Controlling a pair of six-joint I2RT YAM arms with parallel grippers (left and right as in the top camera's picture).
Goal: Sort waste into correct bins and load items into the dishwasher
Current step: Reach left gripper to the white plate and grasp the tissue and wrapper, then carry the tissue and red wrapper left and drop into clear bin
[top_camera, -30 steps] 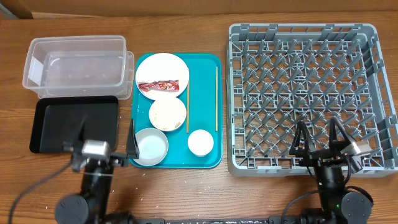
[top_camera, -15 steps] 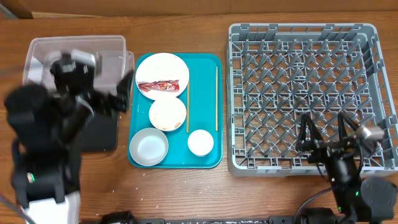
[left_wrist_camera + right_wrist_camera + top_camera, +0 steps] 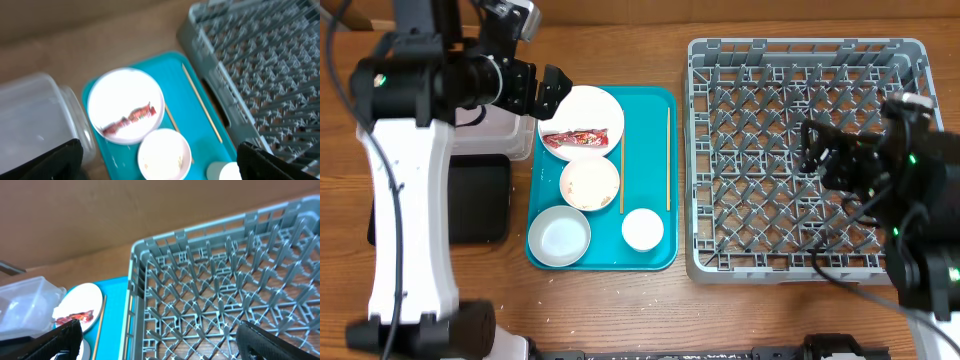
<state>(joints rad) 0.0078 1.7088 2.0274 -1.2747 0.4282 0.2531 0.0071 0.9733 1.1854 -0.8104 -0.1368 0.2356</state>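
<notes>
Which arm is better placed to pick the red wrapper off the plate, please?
Left. The left pincer hovers open by the plate holding the wrapper; the right pincer is over the rack, well away from it.

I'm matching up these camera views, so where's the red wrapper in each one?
Overhead: wrapper left of centre, upper half.
Left wrist: left of centre, lower half.
Right wrist: lower left.
Shared landmark: the plate it lies on, seen in all three.
</notes>
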